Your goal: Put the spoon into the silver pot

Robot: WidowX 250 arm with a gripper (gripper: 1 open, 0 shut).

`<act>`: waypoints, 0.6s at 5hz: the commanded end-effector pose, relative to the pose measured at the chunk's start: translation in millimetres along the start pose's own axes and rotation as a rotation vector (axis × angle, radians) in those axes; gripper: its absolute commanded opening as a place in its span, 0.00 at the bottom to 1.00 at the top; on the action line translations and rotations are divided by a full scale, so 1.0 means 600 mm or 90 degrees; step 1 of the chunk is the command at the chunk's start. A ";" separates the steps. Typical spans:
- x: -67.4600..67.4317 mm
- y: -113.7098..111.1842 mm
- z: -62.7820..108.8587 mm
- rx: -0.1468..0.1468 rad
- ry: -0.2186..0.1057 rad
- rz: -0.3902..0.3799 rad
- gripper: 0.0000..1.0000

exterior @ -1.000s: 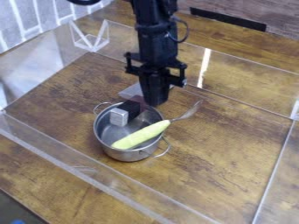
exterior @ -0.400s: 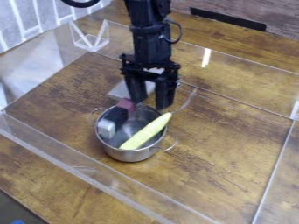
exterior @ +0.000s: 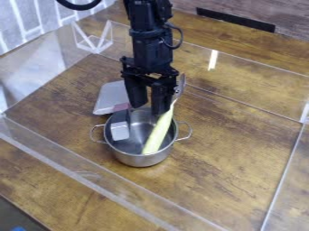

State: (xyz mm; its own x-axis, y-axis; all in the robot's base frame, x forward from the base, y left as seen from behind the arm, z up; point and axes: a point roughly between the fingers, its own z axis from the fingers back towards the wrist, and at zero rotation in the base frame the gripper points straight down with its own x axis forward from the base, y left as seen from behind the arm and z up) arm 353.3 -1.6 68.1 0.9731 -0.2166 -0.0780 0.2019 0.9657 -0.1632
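Note:
The silver pot stands on the wooden table near the middle of the view. The spoon lies inside it. Its yellow-green handle rests on the pot's floor near the front, and its shiny metal end sticks up above the pot's far right rim. My gripper points straight down just above the pot's far side. Its fingers are spread apart and it is open. The spoon's metal tip sits close to the right finger; I cannot tell whether they touch.
A flat grey slab lies on the table right behind the pot, left of my gripper. Clear acrylic walls fence the work area. A clear triangular stand is at the back left.
The jaws have gone from shut to open. The spoon's handle now leans more steeply in the pot. The grey slab shows behind the pot.

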 end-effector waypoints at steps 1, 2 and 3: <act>0.008 0.004 0.052 0.016 -0.047 -0.037 0.00; 0.003 -0.016 0.064 0.017 -0.054 -0.024 0.00; -0.003 -0.035 0.073 0.016 -0.060 -0.013 1.00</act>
State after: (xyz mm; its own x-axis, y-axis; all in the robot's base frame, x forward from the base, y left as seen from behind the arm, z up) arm 353.8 -11.5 86.4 0.9756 -0.2119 -0.0580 0.2008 0.9672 -0.1558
